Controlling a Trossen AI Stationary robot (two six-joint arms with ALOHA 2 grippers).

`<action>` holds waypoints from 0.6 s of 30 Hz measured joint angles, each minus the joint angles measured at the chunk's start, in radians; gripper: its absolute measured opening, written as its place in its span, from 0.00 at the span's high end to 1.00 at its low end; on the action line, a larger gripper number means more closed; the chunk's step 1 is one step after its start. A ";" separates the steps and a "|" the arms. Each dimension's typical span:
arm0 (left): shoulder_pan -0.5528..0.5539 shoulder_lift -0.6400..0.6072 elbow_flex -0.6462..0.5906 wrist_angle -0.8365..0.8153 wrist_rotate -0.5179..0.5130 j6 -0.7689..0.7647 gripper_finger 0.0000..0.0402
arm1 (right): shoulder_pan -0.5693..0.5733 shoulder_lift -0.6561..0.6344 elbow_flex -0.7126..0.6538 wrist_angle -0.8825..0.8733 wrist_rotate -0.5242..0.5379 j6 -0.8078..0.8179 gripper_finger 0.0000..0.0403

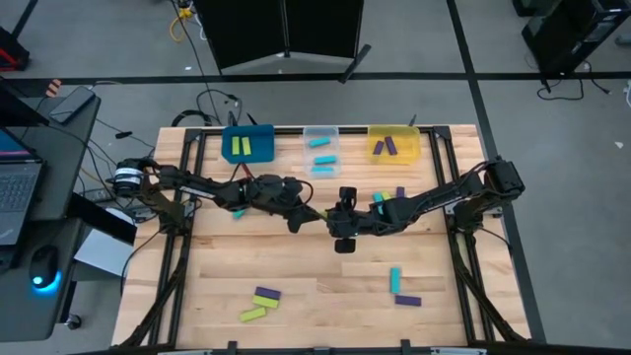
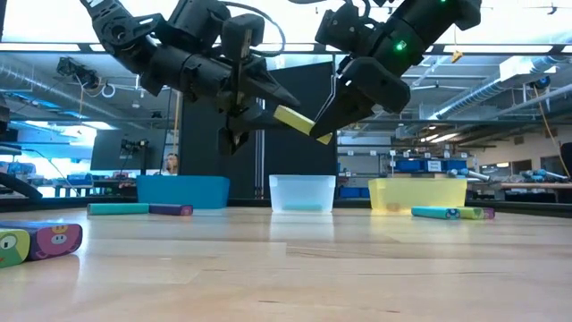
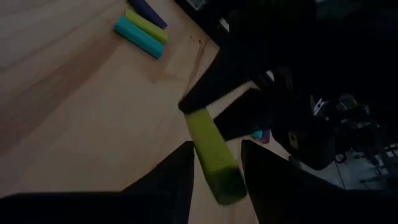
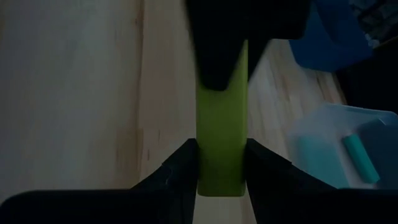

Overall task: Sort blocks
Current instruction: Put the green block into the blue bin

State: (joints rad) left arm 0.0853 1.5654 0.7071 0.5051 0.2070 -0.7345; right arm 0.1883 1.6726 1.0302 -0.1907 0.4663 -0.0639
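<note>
One lime-green bar-shaped block (image 2: 302,122), airborne

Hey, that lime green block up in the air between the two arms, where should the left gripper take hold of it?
Grip the lime green block at its free end, opposite the right gripper, coming lengthwise from the left arm's side. The left gripper already straddles that end; fingers across the narrow faces suit its bar shape.

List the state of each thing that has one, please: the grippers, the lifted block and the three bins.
lime green block: in the air, tilted, between both grippers
right gripper: shut on the lime green block
left gripper: at the block's other end
blue bin: holds two green blocks
clear bin: holds three cyan blocks
yellow bin: holds two purple blocks
</note>
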 joint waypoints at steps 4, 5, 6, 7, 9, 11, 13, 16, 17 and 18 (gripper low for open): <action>0.000 -0.001 0.003 0.005 0.001 0.003 0.62 | 0.001 0.001 0.000 -0.004 -0.008 0.000 0.71; 0.000 -0.002 0.003 0.004 0.001 0.005 0.62 | 0.001 0.001 0.000 -0.004 -0.008 0.000 0.71; 0.000 -0.002 0.003 0.000 0.002 0.008 0.63 | 0.001 0.001 0.000 -0.003 -0.008 0.000 0.71; 0.000 -0.002 0.003 -0.002 0.009 0.011 0.65 | 0.001 0.001 0.000 -0.003 -0.008 0.000 0.71; 0.001 -0.002 0.003 -0.005 0.032 0.012 0.68 | 0.001 0.001 0.000 -0.001 -0.008 -0.001 0.71; -0.001 -0.002 0.003 -0.008 0.044 0.013 0.71 | 0.002 0.001 0.000 0.000 -0.011 -0.001 0.71; -0.004 -0.002 0.003 -0.009 0.045 0.013 0.72 | 0.002 0.001 0.000 0.001 -0.012 -0.001 0.71; -0.004 -0.002 0.003 -0.019 0.047 0.013 0.70 | 0.002 0.001 0.000 0.002 -0.011 -0.001 0.71; -0.004 -0.002 0.003 -0.027 0.051 0.012 0.69 | 0.002 0.002 0.000 0.002 -0.011 -0.001 0.71; -0.005 -0.002 0.003 -0.034 0.053 0.009 0.68 | 0.002 0.002 -0.001 0.002 -0.009 -0.001 0.71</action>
State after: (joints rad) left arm 0.0803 1.5639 0.7101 0.4712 0.2603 -0.7259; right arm 0.1900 1.6745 1.0294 -0.1890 0.4577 -0.0647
